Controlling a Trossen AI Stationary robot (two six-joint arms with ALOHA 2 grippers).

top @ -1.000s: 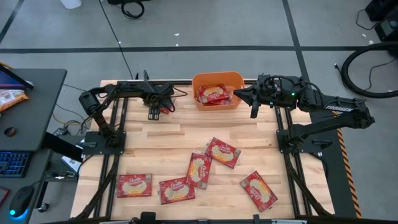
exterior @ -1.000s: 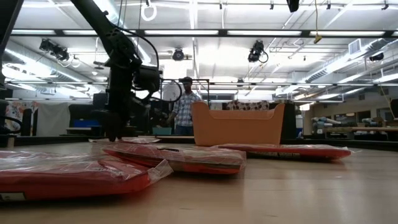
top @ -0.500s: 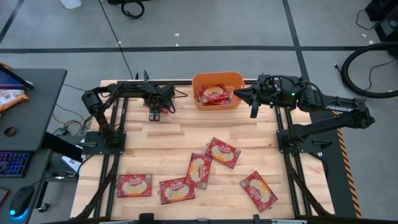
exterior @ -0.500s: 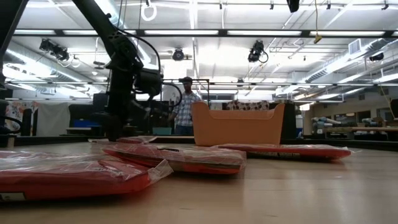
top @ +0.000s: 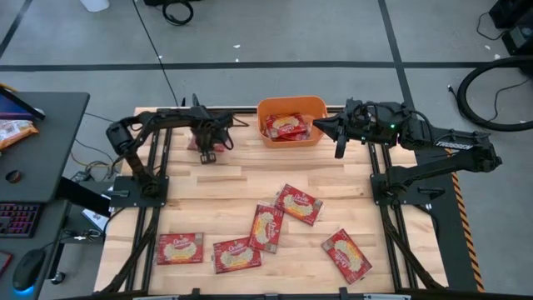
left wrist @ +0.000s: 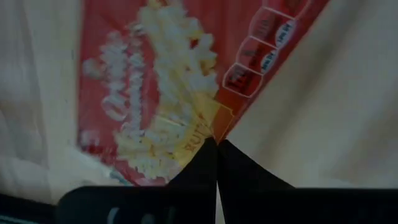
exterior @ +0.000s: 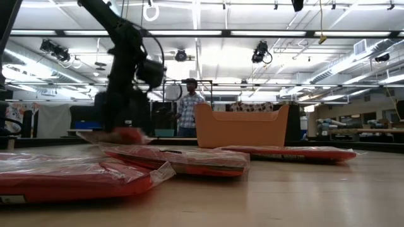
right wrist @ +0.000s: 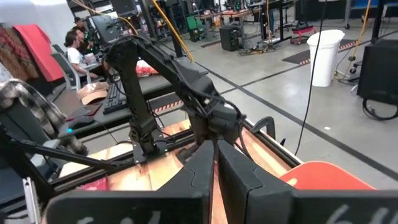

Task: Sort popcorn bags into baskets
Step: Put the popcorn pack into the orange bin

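The orange basket point(top: 291, 104) stands at the table's far edge, middle, with red popcorn bags point(top: 287, 127) inside; it also shows in the low view point(exterior: 243, 126). Several more bags lie flat on the near half, among them one point(top: 298, 204), another point(top: 181, 248) and a third point(top: 346, 255). My left gripper point(top: 204, 143) is left of the basket, shut on one red bag point(left wrist: 155, 93). My right gripper point(top: 337, 142) hovers right of the basket, shut and empty; its fingers point(right wrist: 216, 149) are together. My left gripper pinches the bag between its two fingertips at the bag's edge point(left wrist: 202, 127), beside the cream label. It comes from above, pointing down. In the low view the bag point(exterior: 110, 134) is lifted just clear of the table and hangs roughly level below the gripper.
Two bags overlap near the middle point(top: 265, 227). Cables run along the far-left edge point(top: 237, 125). A desk with a keyboard point(top: 17, 218) stands left of the table. A person point(exterior: 187, 113) stands behind the table, and more people sit in the room point(right wrist: 78, 43).
My left gripper has risen and shifted slightly toward the table's near edge. The red bag it holds lay on the table a second ago and is now lifted clear. My right arm has kept still.
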